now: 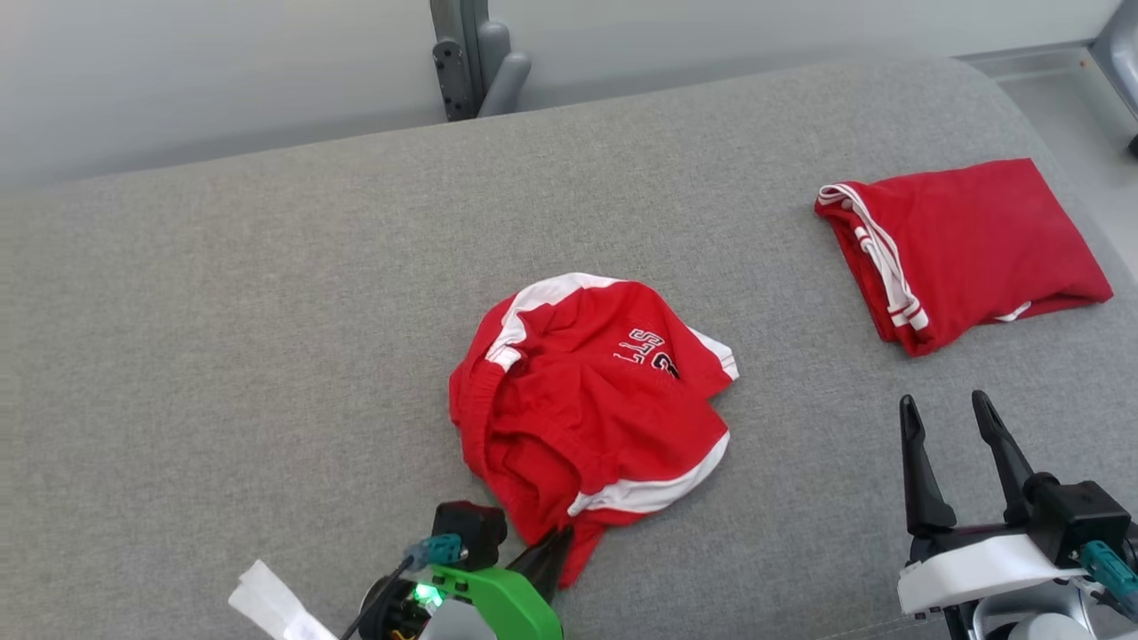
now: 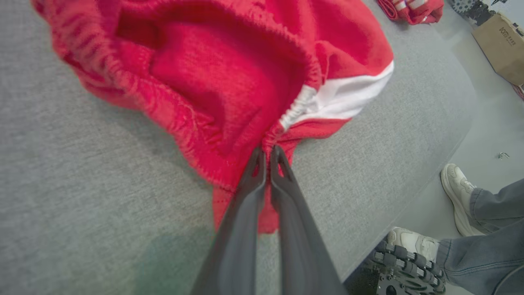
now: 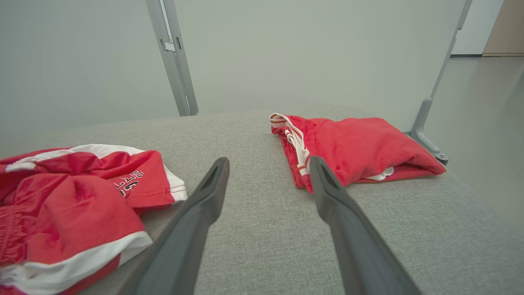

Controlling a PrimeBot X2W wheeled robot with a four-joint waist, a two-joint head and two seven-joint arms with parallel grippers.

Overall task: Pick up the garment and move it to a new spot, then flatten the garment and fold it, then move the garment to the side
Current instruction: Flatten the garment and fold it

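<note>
The crumpled garment, red with white trim, lies at the centre of the grey surface; the left claw, pressed together, pinches its near hem. The right claw, spread, hovers near right, apart from it. A folded red garment lies far right.

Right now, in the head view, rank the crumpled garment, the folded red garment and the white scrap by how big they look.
1. crumpled garment, nearer the camera, so its lead is unsure.
2. folded red garment.
3. white scrap, clearly smallest, running off the bottom edge.
</note>
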